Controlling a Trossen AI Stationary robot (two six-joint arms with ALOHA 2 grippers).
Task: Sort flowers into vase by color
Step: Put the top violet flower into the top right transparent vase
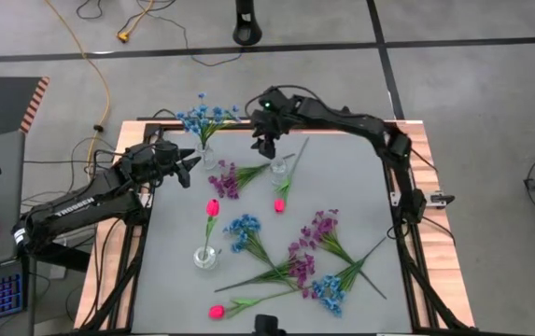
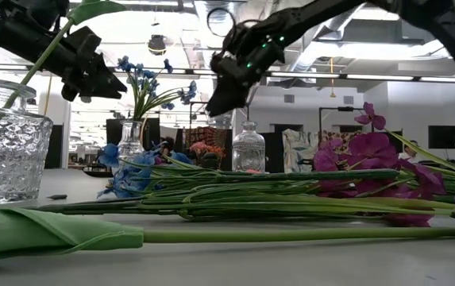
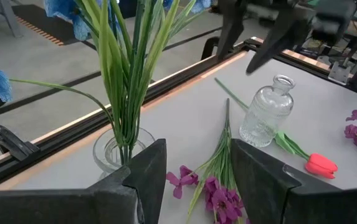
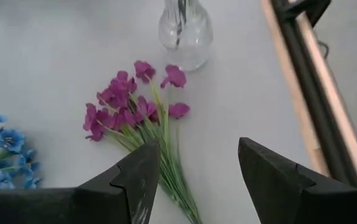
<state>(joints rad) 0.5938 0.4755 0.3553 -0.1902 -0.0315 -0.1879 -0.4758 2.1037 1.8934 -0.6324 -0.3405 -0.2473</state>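
Observation:
Three glass vases stand on the grey table. The far-left vase (image 1: 206,157) holds blue flowers (image 1: 207,116), the near-left vase (image 1: 206,256) holds a pink tulip (image 1: 213,207), and the middle bottle (image 1: 278,169) holds nothing. A purple flower (image 4: 134,106) lies between the far vases, and a pink tulip (image 1: 279,203) lies by the bottle. Blue (image 1: 244,229), purple (image 1: 321,224) and pink (image 1: 217,312) stems lie toward the near edge. My right gripper (image 4: 194,168) hangs open above the lying purple flower (image 1: 230,177). My left gripper (image 1: 190,170) waits open at the left edge.
The table's raised frame rail (image 4: 303,93) runs along the far edge close to my right gripper (image 1: 265,147). The blue flowers' tall stems (image 3: 125,74) stand right before my left gripper (image 3: 194,180). Bare table (image 1: 360,177) lies at the far right.

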